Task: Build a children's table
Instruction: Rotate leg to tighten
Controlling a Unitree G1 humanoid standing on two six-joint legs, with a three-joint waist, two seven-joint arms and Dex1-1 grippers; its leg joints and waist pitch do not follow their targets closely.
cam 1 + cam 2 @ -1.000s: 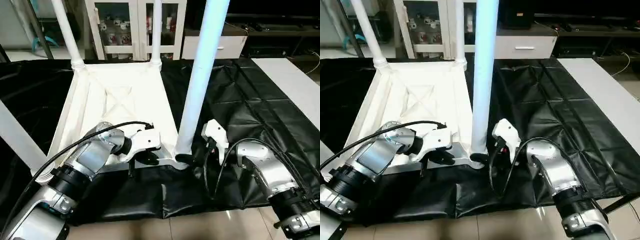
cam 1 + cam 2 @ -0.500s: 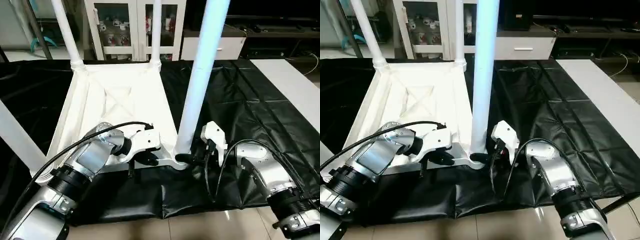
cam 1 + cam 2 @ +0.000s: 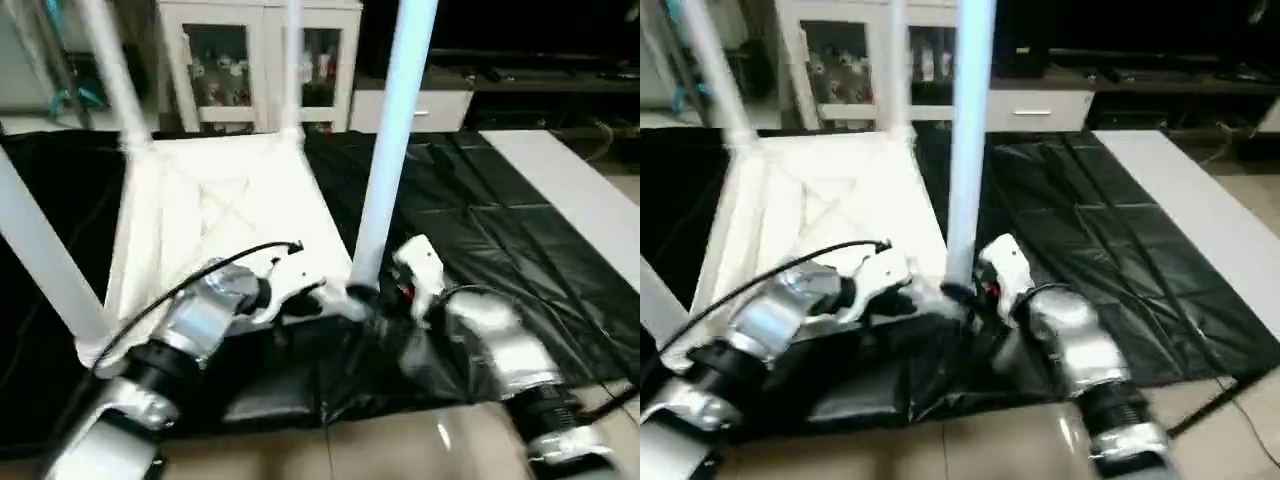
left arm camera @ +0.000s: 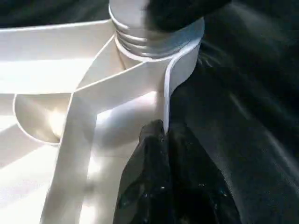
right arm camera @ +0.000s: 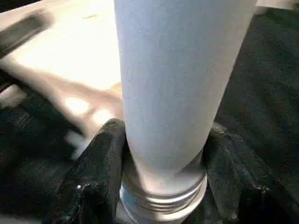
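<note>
While the tabletop (image 3: 215, 205) lies underside-up on the black sheet (image 3: 470, 200) that covers a table, its near edge close to the sheet's near edge, three legs already rise from its corner sockets: two at the far corners and one at the near left corner (image 3: 40, 260). The fourth leg (image 3: 385, 150) stands upright in the socket (image 4: 156, 44) at the near right corner.

Right tool (image 5: 161, 154): its two black fingers (image 5: 105, 158) are closed on the fourth leg just above the threaded end, one on each side of the tube. Left tool (image 4: 161, 154): pinched narrow over the thin rim wall of the tabletop beside that same socket, one finger inside the wall and one outside, bracing the top.

Thread rings remain exposed above the socket in both wrist views, so the leg appears not fully seated.

Likely faults from here:
- Cross-threading, if the leg tilts off the socket's axis as it turns.
- Slip of the fingers on the smooth tube, leaving the leg loose.
- Rotation or skidding of the tabletop on the slick sheet, if the left tool's hold on the thin wall gives way.
</note>
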